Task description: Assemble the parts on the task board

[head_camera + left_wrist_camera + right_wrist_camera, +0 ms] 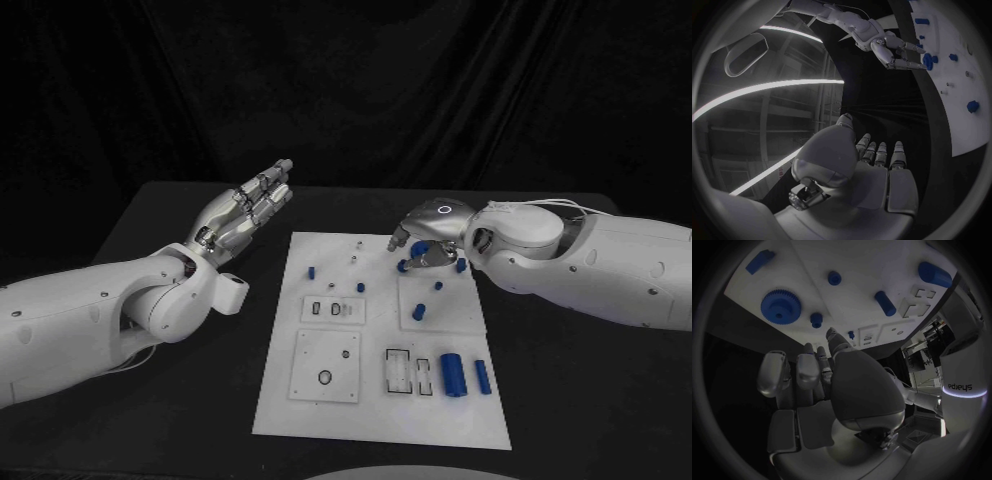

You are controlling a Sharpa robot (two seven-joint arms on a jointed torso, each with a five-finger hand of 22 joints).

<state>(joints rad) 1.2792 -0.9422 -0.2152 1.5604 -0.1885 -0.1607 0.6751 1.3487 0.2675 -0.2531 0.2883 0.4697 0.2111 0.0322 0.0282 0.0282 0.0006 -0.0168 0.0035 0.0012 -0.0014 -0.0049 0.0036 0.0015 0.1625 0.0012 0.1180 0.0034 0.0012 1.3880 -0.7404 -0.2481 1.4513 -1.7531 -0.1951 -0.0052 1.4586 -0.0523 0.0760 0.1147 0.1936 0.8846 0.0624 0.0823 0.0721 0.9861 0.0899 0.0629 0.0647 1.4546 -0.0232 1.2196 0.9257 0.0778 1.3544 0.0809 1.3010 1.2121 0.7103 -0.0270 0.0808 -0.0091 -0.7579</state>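
Hovering over the far right part of the task board (378, 400), my right hand (428, 236) has its fingers curled down above a blue gear (420, 249). The head view shows blue between the fingertips, and the left wrist view shows it right at them, but the gear is not pinched and still lies on the board. In the right wrist view a toothed blue gear (782, 306) sits just beyond my fingers (809, 371), among several short blue pegs.

My left hand (248, 210) is raised off the board's left side, fingers straight and together, holding nothing.

Further out, near the board's right edge, lie 2 blue cylinders (451, 375), with small blue pegs standing up the middle.

The risk I see: the grip, once taken, could be light and at the gear's rim. If I tilt it while seating it, it could jam on its post, slip free, or knock a neighbouring peg.
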